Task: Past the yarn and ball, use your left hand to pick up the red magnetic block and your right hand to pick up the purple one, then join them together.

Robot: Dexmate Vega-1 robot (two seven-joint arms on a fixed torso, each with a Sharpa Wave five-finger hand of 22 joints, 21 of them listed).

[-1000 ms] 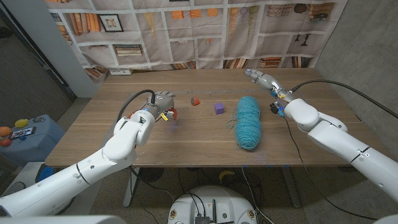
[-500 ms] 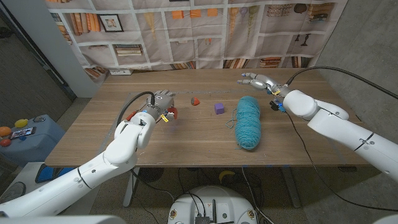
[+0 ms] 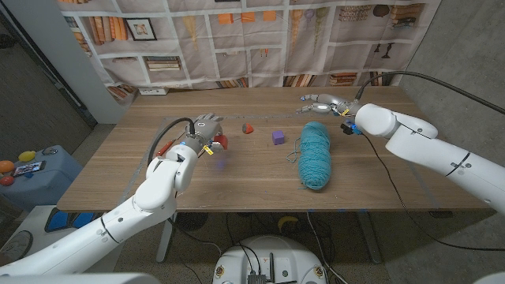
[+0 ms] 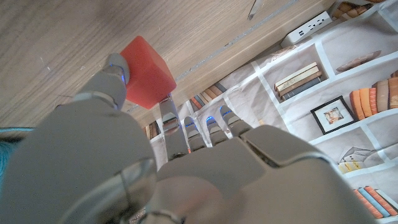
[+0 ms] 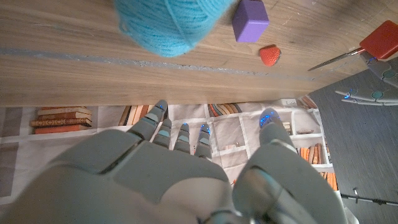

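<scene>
Red magnetic block [image 3: 218,142] sat pinched in the left hand [image 3: 207,131], held well above the wooden table [image 3: 237,177] on its left half. In the left wrist view that block [image 4: 147,72] was a smooth, matte cube with softened corners, clamped between the thumb and a fingertip [image 4: 116,67], the other fingers [image 4: 186,127] reaching out straight beside it. The left arm ran up from the bottom corner, white shell and grey hand, a black cable looping behind the wrist.

Over on the right, the right hand [image 3: 319,102] hovered at the far side of the table, beyond the yarn, fingers spread and holding nothing. The right wrist view showed those fingers [image 5: 180,134] apart, thumb [image 5: 270,124] well away from them, palm empty, pointing across toward the middle of the table.

Purple block [image 3: 278,137] lay on the table, untouched, between the two hands and just beside the yarn; in the right wrist view it [image 5: 250,20] was a clean-edged little cube. Near it sat a small red ball [image 3: 247,127], rounded and bumpy like a strawberry [image 5: 269,55]. The yarn [image 3: 314,155] was a long, fat skein of teal wool, soft and fuzzy, with a loose strand curling off its side toward the purple block. Grain ran plainly along the pale brown tabletop, and a printed bookshelf backdrop [image 3: 260,39] hung behind.
</scene>
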